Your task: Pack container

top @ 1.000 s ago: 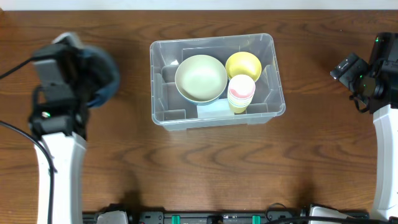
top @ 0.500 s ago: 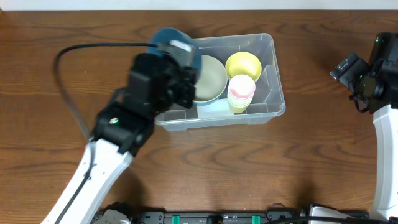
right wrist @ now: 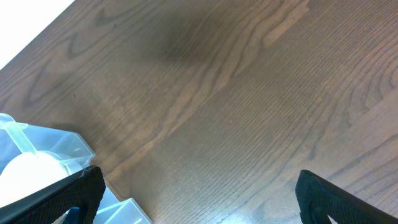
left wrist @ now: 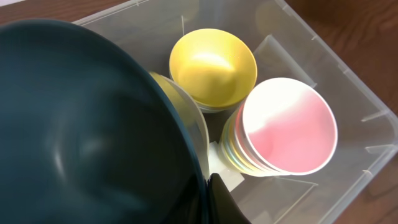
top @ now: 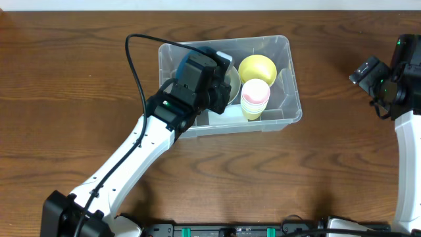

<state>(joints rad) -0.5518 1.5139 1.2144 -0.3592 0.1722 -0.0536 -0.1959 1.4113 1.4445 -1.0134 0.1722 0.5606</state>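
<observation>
Left end effector (left wrist: 206, 198): one finger shows at the rim of the dark teal bowl (left wrist: 87, 124), the other shows dark against the bowl's wall. We judge it to be pinching that rim. The bowl hangs over the left half of the container (top: 276, 41), directly above the pale green bowl (left wrist: 189, 121) already inside. We cannot tell how far it is tilted.

Risks, our judgement:
- The grip is on the rim only. If released high, the bowl could pivot or slip and clatter onto the pale green bowl.
- The stack of cups (left wrist: 287, 127), pink one on top, appears to lean just beside the pale green bowl, in the container's right half. A swinging rim could topple it.
- The yellow bowl (left wrist: 213, 62) sits toward the container's back-right corner, close to the cups, so a knock would carry on to it.
- The container is clear plastic. Pressing on a wall might slide it across the tabletop (top: 342, 178).

Edges and room: nesting into the pale green bowl looks like the only open spot. The bare floor with the pale label (top: 223, 117), by the container's front wall, looks too narrow. The space above the container is open for a lift.

Right end effector (right wrist: 199, 202): fingers spread wide, holding nothing, well apart from the container's right wall.
</observation>
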